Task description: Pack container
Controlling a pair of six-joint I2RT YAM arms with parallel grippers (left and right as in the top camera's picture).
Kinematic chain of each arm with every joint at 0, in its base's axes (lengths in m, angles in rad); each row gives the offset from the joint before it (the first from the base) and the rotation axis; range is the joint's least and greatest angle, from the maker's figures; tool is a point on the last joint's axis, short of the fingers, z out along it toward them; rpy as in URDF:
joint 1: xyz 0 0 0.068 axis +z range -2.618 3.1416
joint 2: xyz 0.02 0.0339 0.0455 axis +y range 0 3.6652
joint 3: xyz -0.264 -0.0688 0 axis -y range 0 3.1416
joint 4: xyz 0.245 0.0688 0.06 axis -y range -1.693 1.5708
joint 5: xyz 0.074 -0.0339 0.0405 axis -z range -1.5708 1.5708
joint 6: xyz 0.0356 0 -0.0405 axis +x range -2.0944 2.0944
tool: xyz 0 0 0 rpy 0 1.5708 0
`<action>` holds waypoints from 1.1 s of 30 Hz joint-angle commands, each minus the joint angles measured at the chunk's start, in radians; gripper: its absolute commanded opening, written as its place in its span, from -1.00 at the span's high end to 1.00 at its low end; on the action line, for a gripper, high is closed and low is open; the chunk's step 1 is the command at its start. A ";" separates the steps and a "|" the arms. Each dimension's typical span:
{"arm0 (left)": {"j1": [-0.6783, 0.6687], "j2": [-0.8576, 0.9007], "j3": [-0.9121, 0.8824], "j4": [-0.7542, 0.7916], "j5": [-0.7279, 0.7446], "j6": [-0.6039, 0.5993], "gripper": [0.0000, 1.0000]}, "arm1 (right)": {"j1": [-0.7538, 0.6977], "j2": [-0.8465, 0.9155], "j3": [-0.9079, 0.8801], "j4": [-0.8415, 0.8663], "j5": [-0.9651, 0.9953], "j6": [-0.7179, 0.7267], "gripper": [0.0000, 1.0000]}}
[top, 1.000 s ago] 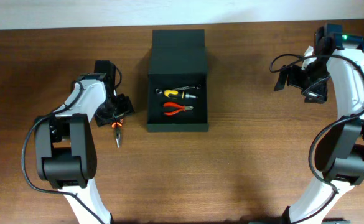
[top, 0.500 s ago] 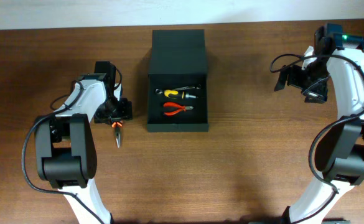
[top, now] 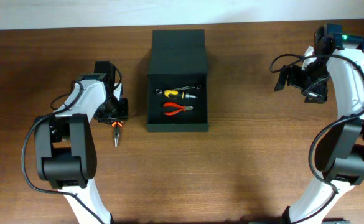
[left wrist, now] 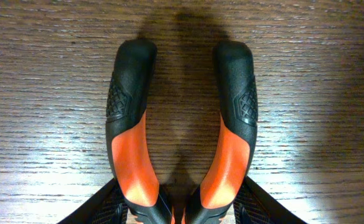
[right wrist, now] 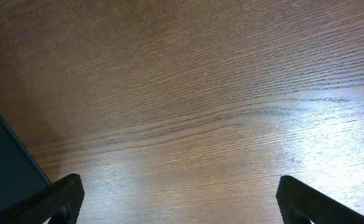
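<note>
well, i'm at the pickup step: one pair of orange-and-black pliers (left wrist: 180, 143) lies on the table (left wrist: 45, 93), not yet packed. my left gripper (left wrist: 182, 208) is low over it, and its fingers (left wrist: 112, 204) straddle the handles near the pivot, one just outside each grip. whether they are already pressing on the handles or merely flanking them i cannot tell, since only their tips show at the bottom edge of my wrist view.

the container (top: 177, 126) sits off to that gripper's right, near but apart, lid flap thrown back, with red pliers (top: 177, 109), a yellow-handled tool (top: 171, 93) and a wrench (top: 185, 88) inside.

next, i judge, comes a firm pinch, a straight lift, then a carry rightward over the box wall and a drop into the free space nearer me.

my right gripper (right wrist: 182, 202) is spread wide and empty above bare wood.

the pliers' nose is cut off in the wrist view, and from overhead my left wrist covers the grip.
</note>
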 commanded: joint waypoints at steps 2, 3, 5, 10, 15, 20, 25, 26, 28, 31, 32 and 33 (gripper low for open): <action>0.003 0.028 -0.008 0.002 0.000 -0.010 0.32 | -0.004 0.002 -0.005 -0.003 0.013 0.001 -0.98; 0.002 0.028 -0.008 0.002 0.000 -0.010 0.37 | -0.004 0.002 -0.005 -0.003 0.013 0.001 -0.97; 0.003 0.028 -0.008 0.002 0.000 -0.010 0.55 | -0.004 0.002 -0.005 -0.003 0.013 0.001 -0.97; 0.003 0.028 -0.008 0.001 0.000 -0.010 0.96 | -0.004 0.002 -0.005 -0.005 0.013 0.001 -0.98; 0.003 0.027 -0.005 0.000 0.000 -0.010 0.96 | -0.004 0.002 -0.005 -0.008 0.013 0.001 -0.97; 0.003 0.024 0.031 -0.029 -0.004 0.001 0.96 | -0.004 0.002 -0.005 -0.010 0.013 0.001 -0.97; 0.003 0.008 0.089 -0.063 -0.011 0.024 0.97 | -0.004 0.002 -0.005 -0.010 0.013 0.001 -0.98; 0.003 0.004 0.101 -0.069 -0.011 0.025 0.96 | -0.004 0.002 -0.005 -0.010 0.013 0.001 -0.97; 0.003 -0.005 0.122 -0.076 -0.012 0.028 0.96 | -0.004 0.002 -0.005 -0.010 0.013 0.001 -0.98; 0.003 -0.015 0.149 -0.086 -0.011 0.028 0.97 | -0.004 0.002 -0.005 -0.010 0.013 0.001 -0.98; 0.003 -0.019 0.154 -0.089 -0.011 0.028 0.97 | -0.004 0.002 -0.005 -0.010 0.013 0.001 -0.97; 0.002 -0.021 0.159 -0.092 -0.011 0.028 0.96 | -0.004 0.002 -0.005 -0.010 0.013 0.001 -0.97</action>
